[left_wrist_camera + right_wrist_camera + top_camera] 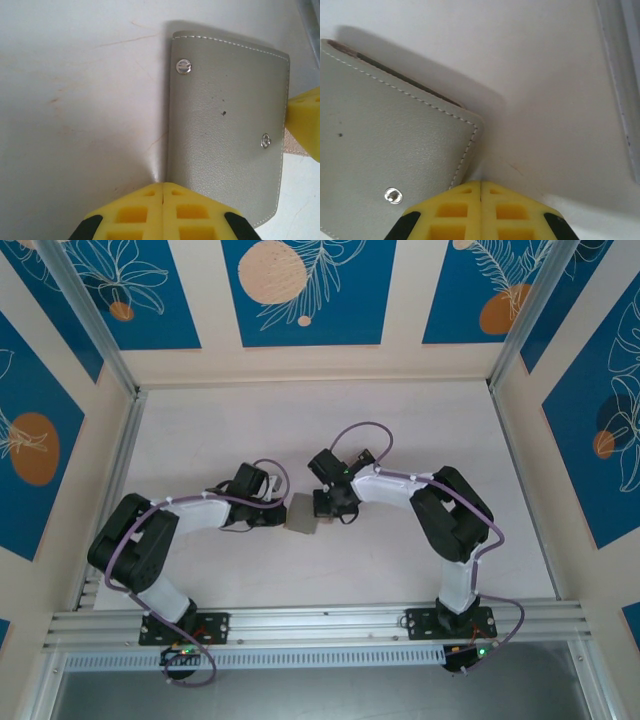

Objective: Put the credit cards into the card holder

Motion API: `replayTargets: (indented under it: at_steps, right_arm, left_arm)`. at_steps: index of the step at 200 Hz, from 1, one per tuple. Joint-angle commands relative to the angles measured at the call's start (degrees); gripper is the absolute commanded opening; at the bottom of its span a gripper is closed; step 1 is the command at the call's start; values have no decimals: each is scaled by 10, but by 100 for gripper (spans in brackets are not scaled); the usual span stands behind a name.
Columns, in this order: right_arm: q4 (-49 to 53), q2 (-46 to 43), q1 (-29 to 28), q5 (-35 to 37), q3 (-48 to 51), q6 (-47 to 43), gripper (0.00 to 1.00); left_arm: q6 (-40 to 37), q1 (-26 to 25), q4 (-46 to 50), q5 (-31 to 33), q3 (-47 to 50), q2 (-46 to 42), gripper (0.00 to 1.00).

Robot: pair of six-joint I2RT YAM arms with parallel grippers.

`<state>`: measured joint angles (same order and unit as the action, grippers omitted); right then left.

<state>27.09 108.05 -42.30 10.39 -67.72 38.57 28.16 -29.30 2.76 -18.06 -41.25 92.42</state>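
Card holder (303, 515) — lay flat on the white table (250, 430), about mid-table, between the two gripper heads.

From the top camera: looked almost square and turned a little off the table's edges, so could not tell its long axis there. Surface detail too small to read. Found the left gripper (284, 516) at its left side and the right gripper (327, 508) at its right side, each touching it or just beside it. Could not read either jaw state from that height.

From the left wrist: showed the card holder (225, 130) as taller than wide, long axis running away from the camera and leaning slightly right at the far end. Brought out white stitching (230, 44) along the far and right edges, plus two metal snaps (183, 66) — one by the far left corner, one near the right edge. Showed the left gripper (163, 192) clenched, yellow fingers (132, 215) pressed pad to pad, tips at the holder's near left corner. Caught a yellow pad (306, 120) of the right gripper against the holder's right edge.

From the right wrist: placed the card holder (390, 150) at left, one stitched corner pointing toward the fingertips. Revealed a dark brown seam (395, 72) along the far edge, slanting down to the right, and one snap. Showed the right gripper (481, 192) likewise closed pad to pad, tips just beside that corner.
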Motion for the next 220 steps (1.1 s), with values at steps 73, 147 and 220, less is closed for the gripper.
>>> replayTargets:
  at_steps: [73,147,220]
  right_arm:
    - [-117,-12,31,-137,65,36,17]
    - [-152,-41,29,-187,71,26,34]
    - [-76,-50,6,-115,18,-6,56]
  left_arm:
    - [6,-30,-13,8,14,40,0]
    - [28,-62,-38,6,8,60,0]
    - [72,-81,-64,13,23,30,28]
